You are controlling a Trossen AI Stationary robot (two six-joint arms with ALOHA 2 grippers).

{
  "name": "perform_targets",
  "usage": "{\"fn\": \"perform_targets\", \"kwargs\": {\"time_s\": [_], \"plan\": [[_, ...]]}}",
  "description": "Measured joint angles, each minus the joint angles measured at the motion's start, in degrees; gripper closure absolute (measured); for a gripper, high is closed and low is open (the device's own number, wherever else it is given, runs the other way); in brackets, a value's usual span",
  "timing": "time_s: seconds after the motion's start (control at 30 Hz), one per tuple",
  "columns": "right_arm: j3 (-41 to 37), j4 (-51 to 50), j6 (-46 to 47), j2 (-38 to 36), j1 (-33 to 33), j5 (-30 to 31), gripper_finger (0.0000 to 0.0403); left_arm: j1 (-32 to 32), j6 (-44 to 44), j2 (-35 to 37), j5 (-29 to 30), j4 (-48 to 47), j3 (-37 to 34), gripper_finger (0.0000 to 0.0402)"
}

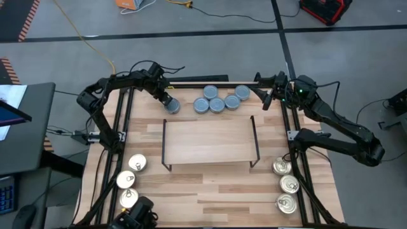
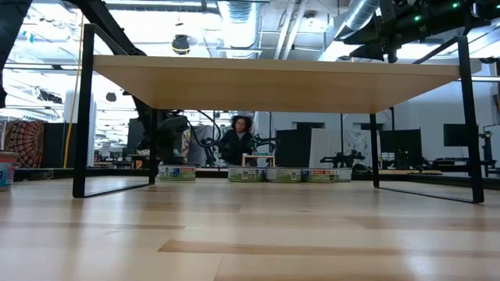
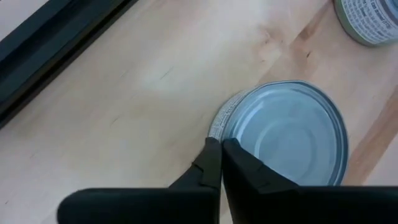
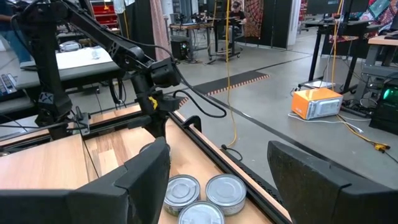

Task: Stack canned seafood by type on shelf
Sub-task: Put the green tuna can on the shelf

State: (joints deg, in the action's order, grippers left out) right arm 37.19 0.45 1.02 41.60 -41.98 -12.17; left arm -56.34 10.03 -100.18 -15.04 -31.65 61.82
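My left gripper is shut and slants down at a lone blue-grey tin near the table's far edge. In the left wrist view its fingertips sit at that tin's rim. Several more blue-grey tins lie grouped to the right of it, flat on the table. Three silver-gold tins lie at the near left and three at the near right. The shelf stands in the middle with a bare top. My right gripper hangs open and level at the far right, above the table. My left gripper's shut fingers come from above, slanting down, and their tips meet at the edge of the lone tin's lid. Nothing shows between the fingers. Whether the tips touch the tin, I cannot tell. The tin lies flat on the table.
The shelf's thin black legs stand on the table around its middle. Black frame rails run along the table's left and right sides. Bare wood lies between the shelf and the near edge. A person sits in the room beyond the table.
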Motion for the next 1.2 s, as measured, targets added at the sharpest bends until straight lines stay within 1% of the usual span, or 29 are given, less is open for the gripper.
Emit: {"fn": "perform_targets", "kwargs": {"time_s": [0.27,0.43,0.5,0.57,0.83,1.0,1.07,1.2], "plan": [[0.0,0.0,0.0,0.0,0.0,0.0,0.0108,-0.7,0.0,0.0,2.8,-0.6,-0.1,0.0401],[0.0,0.0,0.0,0.0,0.0,0.0,0.0108,-1.2,0.4,-0.8,9.6,-2.4,-0.6,0.0401],[0.0,0.0,0.0,0.0,0.0,0.0,0.0108,-1.3,0.5,-0.5,9.8,-2.4,-0.6,0.0401],[0.0,0.0,0.0,0.0,0.0,0.0,0.0108,-1.4,0.7,-0.3,8.6,-2.0,-0.3,0.0401],[0.0,0.0,0.0,0.0,0.0,0.0,0.0108,-1.0,1.6,-0.4,8.6,-3.0,-0.4,0.0401],[0.0,0.0,0.0,0.0,0.0,0.0,0.0108,0.8,6.0,1.3,8.4,-4.9,0.1,0.0401],[0.0,0.1,0.0,0.0,0.0,0.0,0.0108,2.1,7.8,3.0,10.3,-5.0,0.1,0.0401],[0.0,0.1,0.0,0.0,0.0,0.0,0.0108,5.6,10.9,7.1,17.9,-5.2,0.2,0.0388]]}}
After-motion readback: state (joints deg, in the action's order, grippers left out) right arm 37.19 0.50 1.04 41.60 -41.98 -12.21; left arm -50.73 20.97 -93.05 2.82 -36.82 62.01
